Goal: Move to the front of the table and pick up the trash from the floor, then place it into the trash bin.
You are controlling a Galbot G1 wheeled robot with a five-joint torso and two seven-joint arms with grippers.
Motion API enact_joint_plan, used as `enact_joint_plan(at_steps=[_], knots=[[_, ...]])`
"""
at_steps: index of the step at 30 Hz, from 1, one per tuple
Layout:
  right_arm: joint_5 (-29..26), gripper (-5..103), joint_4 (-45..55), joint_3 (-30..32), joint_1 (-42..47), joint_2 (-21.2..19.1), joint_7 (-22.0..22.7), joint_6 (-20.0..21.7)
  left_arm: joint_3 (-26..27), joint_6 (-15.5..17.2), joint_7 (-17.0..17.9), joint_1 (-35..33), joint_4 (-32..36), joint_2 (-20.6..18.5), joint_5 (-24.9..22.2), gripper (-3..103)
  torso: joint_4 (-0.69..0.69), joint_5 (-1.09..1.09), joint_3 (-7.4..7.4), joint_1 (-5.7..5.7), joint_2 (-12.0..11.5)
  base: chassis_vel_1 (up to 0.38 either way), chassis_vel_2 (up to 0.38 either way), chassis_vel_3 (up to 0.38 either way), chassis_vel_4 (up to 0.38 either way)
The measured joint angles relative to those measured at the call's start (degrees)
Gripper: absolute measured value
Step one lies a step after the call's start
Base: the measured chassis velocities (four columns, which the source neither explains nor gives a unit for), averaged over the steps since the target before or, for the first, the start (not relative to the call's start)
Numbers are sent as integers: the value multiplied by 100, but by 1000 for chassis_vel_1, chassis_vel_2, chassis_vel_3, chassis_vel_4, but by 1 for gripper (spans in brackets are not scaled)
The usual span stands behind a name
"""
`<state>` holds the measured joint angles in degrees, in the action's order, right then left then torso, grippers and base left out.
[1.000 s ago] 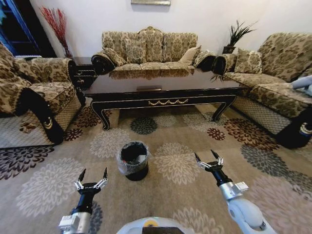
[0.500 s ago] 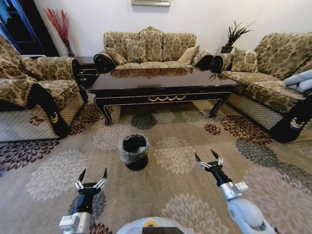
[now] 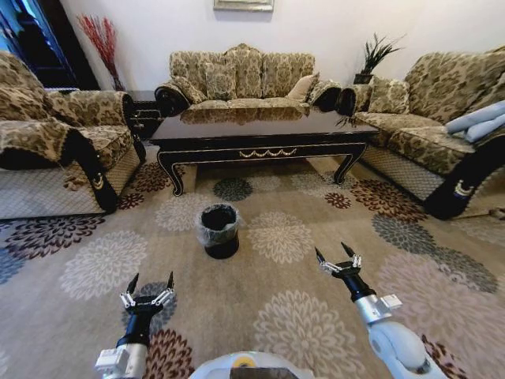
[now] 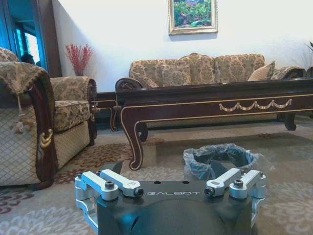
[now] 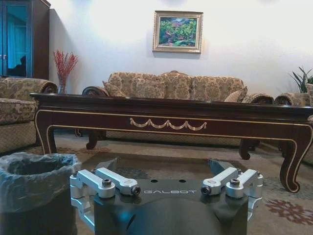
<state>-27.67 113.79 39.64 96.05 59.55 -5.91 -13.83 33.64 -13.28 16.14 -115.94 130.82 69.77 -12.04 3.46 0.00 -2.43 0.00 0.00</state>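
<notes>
The dark glossy table [image 3: 260, 130] stands ahead across the flowered carpet floor [image 3: 292, 316], its gold scroll front edge facing me. The black trash bin [image 3: 219, 230] with its greyish bag sits on the carpet in front of the table's left half, apart from both arms. It also shows in the left wrist view, trash bin [image 4: 220, 159], and in the right wrist view, trash bin [image 5: 34, 186], with the table [image 4: 205, 105] [image 5: 166, 122] behind. The trash is out of view. My left gripper [image 3: 150, 286] and right gripper [image 3: 331, 251] hang open and empty above the carpet near me.
Patterned sofas ring the table: one at left [image 3: 55, 150], one behind [image 3: 245, 75], one at right [image 3: 442, 134]. A small dark side cabinet [image 3: 142, 110] stands at the back left corner. Open carpet lies between me and the bin.
The whole head view has shifted: table and bin now look smaller and farther, with more carpet in front, so the camera has drawn back. Both grippers hold the same open pose.
</notes>
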Motion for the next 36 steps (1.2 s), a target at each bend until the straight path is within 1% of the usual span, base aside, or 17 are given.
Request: enact_joint_plan(at_steps=[12, 24, 36], knots=[[0, 100, 0, 0, 0, 0, 0, 0, 0, 0, 0, 0, 0, 0, 0, 100, 0, 0, 0, 0, 0, 181, -179, -183, 179], [0, 100, 0, 0, 0, 0, 0, 0, 0, 0, 0, 0, 0, 0, 0, 100, 0, 0, 1, 0, 0, 216, -208, -204, 225], [0, 100, 0, 0, -1, 0, 0, 0, 0, 1, 0, 0, 0, 0, 0, 100, 0, 0, 0, 0, 0, 167, -167, -173, 159]])
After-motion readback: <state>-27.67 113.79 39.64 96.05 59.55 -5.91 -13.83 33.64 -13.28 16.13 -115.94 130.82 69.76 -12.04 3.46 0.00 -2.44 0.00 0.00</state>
